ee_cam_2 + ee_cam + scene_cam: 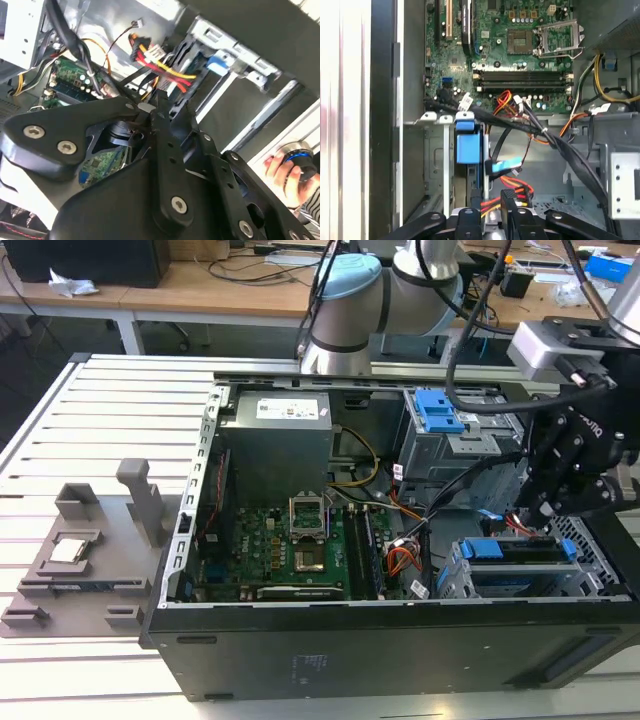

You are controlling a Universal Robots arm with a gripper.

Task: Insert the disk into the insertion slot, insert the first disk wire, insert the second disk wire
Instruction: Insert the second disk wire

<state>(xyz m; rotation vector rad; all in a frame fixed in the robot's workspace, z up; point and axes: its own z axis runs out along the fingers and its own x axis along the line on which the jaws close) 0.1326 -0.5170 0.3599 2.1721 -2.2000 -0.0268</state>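
The disk (515, 558), edged by its blue carrier (468, 145), sits inside the insertion slot (455, 580), a light grey perforated cage at the case's front corner on the exterior view's right. My gripper (545, 508) hovers just above that bay. In the second wrist view its fingertips (136, 107) are apart, with the gripper (148, 109) open. In the first wrist view a black connector (508, 197) with red, yellow and black wires sits at the gripper (492, 212). A blue-tipped disk wire (506, 165) lies loose beside the disk.
The open case holds a motherboard (290, 540), a power supply (275, 440) and a taller grey cage with a blue latch (440, 415). Black cable bundles (555, 142) cross above the bay. A grey fixture (90, 540) lies on the table. A person's hand (282, 167) holds a round knob.
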